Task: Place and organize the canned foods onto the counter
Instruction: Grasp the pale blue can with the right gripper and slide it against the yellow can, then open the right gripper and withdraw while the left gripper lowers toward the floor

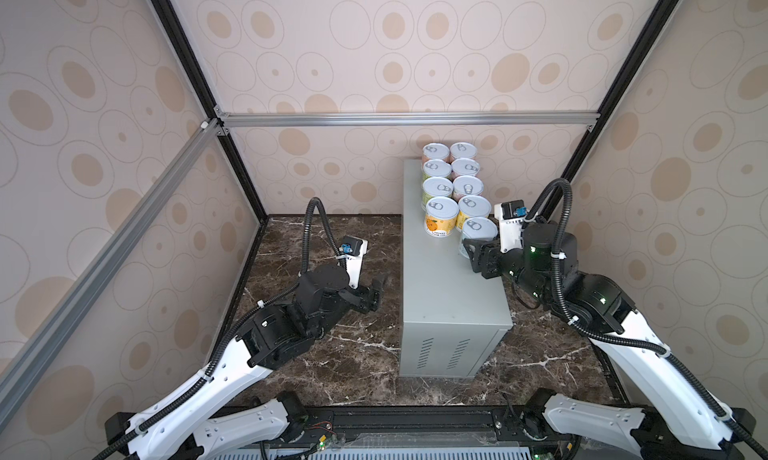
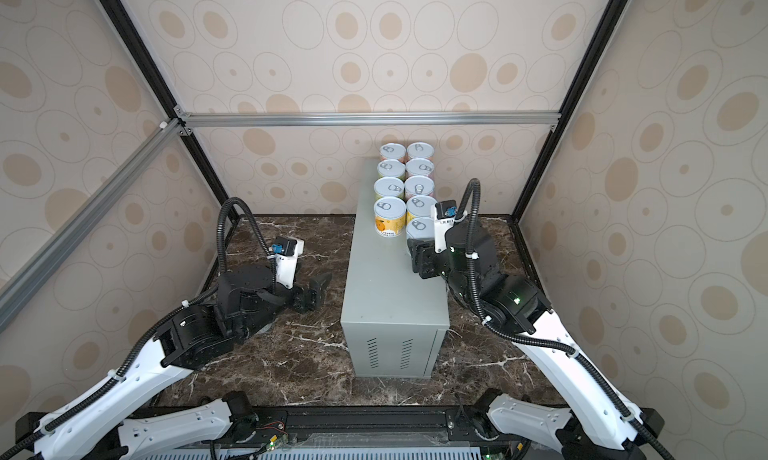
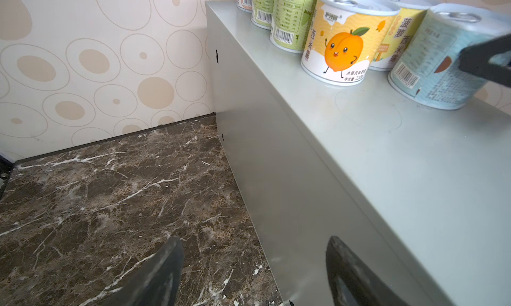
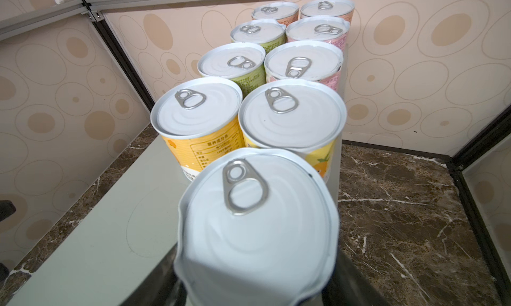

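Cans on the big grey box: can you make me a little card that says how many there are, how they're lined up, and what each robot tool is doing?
Cans seen: nine
Lined up: eight cans in two rows of four at the far end of the counter
Ninth: pale blue can, at the near end of the right row
Right tool: shut on the pale blue can
Left tool: open, empty, high over the marble surface beside the counter
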You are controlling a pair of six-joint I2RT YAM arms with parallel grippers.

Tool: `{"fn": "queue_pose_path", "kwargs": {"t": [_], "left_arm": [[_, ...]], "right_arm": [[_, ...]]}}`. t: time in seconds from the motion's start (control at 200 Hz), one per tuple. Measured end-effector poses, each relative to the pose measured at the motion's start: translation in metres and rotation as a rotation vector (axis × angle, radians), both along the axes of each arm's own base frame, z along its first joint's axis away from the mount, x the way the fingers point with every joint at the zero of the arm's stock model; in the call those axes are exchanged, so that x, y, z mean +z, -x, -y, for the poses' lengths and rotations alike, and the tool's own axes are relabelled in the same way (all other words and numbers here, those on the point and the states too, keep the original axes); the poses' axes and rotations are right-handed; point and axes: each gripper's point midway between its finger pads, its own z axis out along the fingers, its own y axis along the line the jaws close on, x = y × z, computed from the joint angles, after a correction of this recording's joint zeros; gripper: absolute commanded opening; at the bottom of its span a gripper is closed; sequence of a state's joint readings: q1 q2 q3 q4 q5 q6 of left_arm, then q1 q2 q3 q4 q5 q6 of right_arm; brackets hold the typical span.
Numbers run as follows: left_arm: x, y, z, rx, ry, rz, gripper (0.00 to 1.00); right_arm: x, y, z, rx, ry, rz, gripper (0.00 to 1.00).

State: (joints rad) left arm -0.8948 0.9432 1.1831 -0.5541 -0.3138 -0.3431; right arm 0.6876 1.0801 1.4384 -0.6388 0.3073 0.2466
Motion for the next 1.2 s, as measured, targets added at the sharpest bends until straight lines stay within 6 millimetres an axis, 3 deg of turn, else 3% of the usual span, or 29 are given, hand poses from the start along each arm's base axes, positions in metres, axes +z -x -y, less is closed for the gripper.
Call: {"fn": "queue_pose_path", "kwargs": {"t": [0.37, 0.765, 1.2], "left_arm": [[0.001, -0.001, -0.003, 0.007, 0.005, 0.002, 0.82], [0.01, 0.001, -0.015, 0.034, 0.025, 0.025, 0.99], [0.007, 0.0, -0.027, 0.089, -0.004, 0.008, 0.99]], "right_arm": [[-0.005, -0.002, 0.0, 0.0, 0.008, -0.016, 0.86], [0.002, 0.003, -0.002, 0.027, -0.003, -0.02, 0.99], [0.027, 0.021, 0.005, 0.057, -0.033, 0.001, 1.0]]}}
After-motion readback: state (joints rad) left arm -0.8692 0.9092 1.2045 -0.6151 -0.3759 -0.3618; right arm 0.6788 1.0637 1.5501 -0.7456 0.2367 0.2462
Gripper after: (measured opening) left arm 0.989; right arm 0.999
